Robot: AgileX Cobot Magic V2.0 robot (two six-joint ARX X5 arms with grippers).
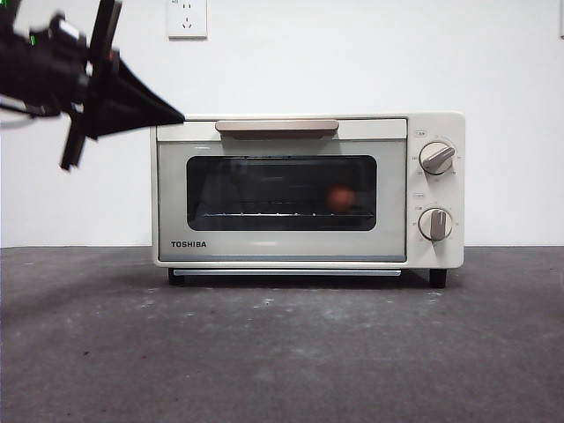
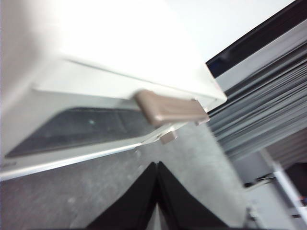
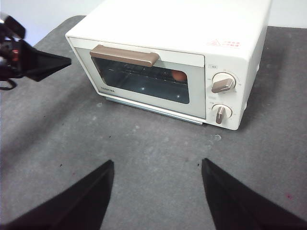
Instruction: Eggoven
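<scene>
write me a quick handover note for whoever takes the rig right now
Left hand: shut, holding nothing, in the air beside the oven's upper corner, on the side away from the knobs.
Right hand: open, held back over the table in front of the oven.
Toaster oven: door closed, handle untouched.
Egg: inside on the rack, seen through the glass.
Done: egg in, door shut. Left: apparently only pulling the arms away.
</scene>
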